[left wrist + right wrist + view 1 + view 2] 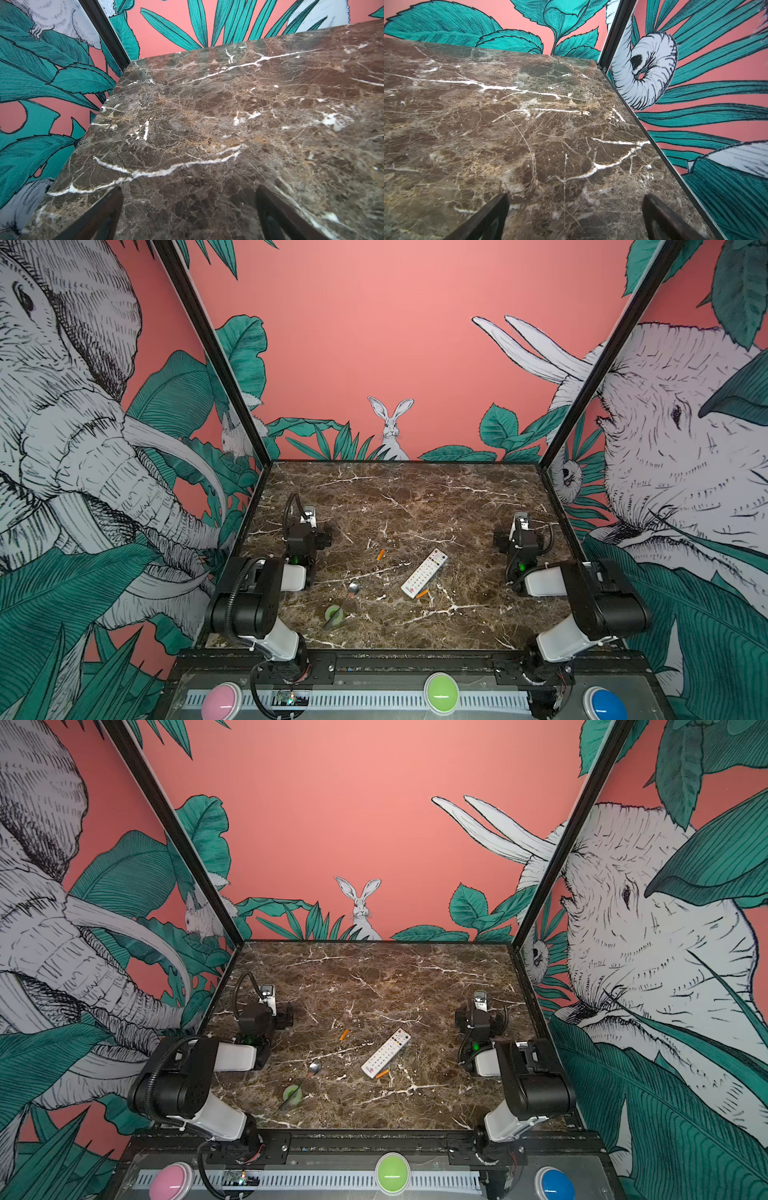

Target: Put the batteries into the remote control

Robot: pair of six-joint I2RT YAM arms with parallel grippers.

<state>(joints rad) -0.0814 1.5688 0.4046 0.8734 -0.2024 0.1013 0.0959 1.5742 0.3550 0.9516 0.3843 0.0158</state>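
Left gripper (308, 513): jaws spread as wide as they go, holding nothing, touching none of the loose things.
Left fingers (113, 207): two dark tips in the left wrist view, far apart, only bare table (207, 124) between them.
Right gripper (521, 519): jaws likewise spread wide, empty.
Right fingers (496, 209): two dark tips in the right wrist view, far apart, bare marble between them.
Remote (424, 572): flat on the table, buttons up, lying on a slant; coloured-button end turned toward the right gripper, red-logo end opposite.
Remote to left gripper: well apart; gripper far off to the remote's left and beyond its coloured end.
Remote to right gripper: well apart; gripper off to the remote's right and beyond its coloured end, the closer of the two.
Left battery (380, 554): loose on the table left of the remote, clear of it, about level with the coloured end, between the remote and the left gripper.
Right battery (422, 594): loose, just beside the remote's logo end, on its right; contact with the remote too fine to tell.
Spoon (353, 588): left of the remote's logo end, apart from it; handle leading farther from the remote across a green tape roll (333, 613).
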